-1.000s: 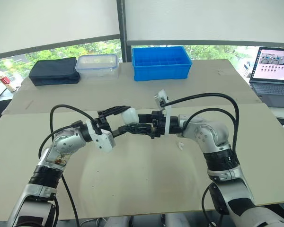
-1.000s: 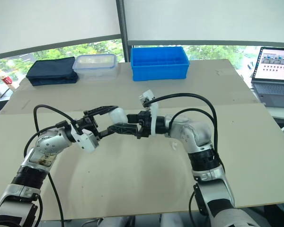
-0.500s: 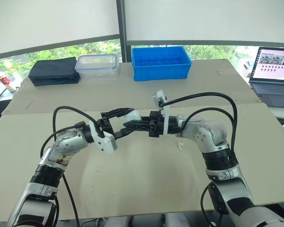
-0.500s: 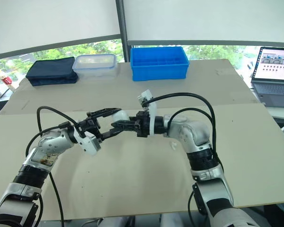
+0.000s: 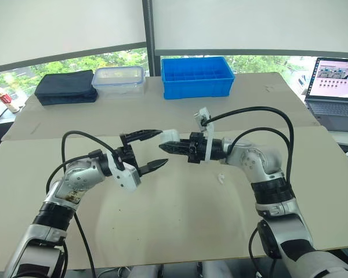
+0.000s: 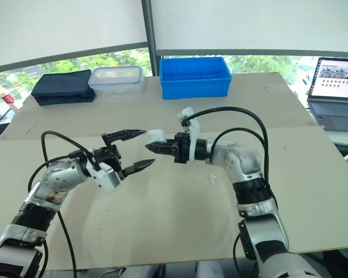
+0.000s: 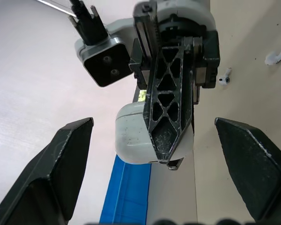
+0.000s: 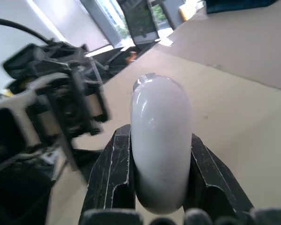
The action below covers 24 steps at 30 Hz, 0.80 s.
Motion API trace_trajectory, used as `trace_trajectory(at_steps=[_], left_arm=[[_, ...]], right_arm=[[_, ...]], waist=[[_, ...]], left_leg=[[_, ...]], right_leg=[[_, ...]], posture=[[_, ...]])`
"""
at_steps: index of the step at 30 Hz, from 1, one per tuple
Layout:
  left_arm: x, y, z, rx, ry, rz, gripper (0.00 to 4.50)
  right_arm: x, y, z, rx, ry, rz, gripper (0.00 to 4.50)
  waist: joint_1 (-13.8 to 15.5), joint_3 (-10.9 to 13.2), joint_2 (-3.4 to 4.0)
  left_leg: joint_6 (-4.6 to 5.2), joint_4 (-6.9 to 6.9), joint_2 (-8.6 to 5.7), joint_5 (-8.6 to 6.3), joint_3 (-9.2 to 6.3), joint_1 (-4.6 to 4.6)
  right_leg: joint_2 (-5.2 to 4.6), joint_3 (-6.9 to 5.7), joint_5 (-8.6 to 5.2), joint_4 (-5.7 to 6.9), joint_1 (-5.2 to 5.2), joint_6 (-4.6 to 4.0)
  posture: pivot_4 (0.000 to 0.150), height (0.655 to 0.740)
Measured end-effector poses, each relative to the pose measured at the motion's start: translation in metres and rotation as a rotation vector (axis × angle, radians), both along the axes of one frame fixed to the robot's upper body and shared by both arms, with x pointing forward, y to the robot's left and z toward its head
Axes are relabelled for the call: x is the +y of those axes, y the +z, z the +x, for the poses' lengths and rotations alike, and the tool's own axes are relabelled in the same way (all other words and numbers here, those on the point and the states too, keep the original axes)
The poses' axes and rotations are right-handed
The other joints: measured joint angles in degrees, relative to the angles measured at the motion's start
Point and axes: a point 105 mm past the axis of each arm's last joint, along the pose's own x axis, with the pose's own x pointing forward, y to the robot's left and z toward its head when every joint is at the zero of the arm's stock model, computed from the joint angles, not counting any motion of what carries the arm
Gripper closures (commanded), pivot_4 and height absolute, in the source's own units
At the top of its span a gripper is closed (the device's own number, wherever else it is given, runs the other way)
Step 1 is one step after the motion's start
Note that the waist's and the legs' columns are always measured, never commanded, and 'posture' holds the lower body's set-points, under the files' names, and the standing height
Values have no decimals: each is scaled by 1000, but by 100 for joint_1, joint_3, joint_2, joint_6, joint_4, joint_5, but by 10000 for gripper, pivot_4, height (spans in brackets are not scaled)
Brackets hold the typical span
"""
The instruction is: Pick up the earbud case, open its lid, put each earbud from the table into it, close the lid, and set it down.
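Two grippers meet in mid-air above the table [image 5: 180, 231]. Left gripper [image 7: 152, 123]: fingers spread wide, holding nothing. The earbud case [image 7: 129, 136] sits in the right gripper, not touching the left. Right gripper [image 8: 160, 140]: fingers clamped on the case flanks. The long axis of the case runs along those fingers, free end toward the left gripper; lid appears shut. Judged next: left fingers work that free end. One earbud [image 5: 221, 178] lies on the table near the right arm

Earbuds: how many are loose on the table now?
2 small white earbuds, both loose on the tan table near the right gripper, which clamps the white earbud case: the first earbud and, apart from it, the second earbud. Others may be hidden.
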Motion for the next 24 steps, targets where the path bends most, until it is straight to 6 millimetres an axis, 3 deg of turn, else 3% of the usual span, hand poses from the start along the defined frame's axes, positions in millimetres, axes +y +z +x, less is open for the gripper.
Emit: trace_trajectory(at_steps=[2,4,6,9,14,24], left_arm=[[3,4,1,123,10,-32,0],[5,6,5,287,31,-67,5284],[10,3,11,523,59,-93,12806],[11,-1,15,689,77,-89,27469],[11,-10,17,816,95,-47,27469],[5,1,26,789,93,55,27469]], right_arm=[[-15,-13,19,-87,-106,-131,36861],[-23,-29,26,-208,-122,-304,36861],[-20,-37,24,-323,-72,-415,36861],[-12,-36,21,-422,-13,-461,36861],[-3,-30,14,-531,66,-514,36861],[21,-18,-6,-646,216,-550,36861]], waist=[[-13,0,0],[-19,0,0],[-90,1,0],[-150,1,0],[-173,1,0],[-121,1,0]], left_leg=[[2,1,-1,-1,1,-1],[2,5,-2,-1,2,-2],[2,6,-1,-1,1,-3],[-14,6,10,9,2,0],[-37,3,21,22,4,-3],[-40,5,20,23,5,-2]], right_leg=[[0,-1,0,4,0,1],[1,-3,-1,4,-1,3],[6,-2,-2,9,-1,4],[19,-2,-2,11,0,3],[29,-2,-1,6,0,0],[28,-1,1,4,1,-3]], posture=[[1500,7400],[1500,7400],[1500,7400],[1500,7400],[1500,7400],[1500,7400]])
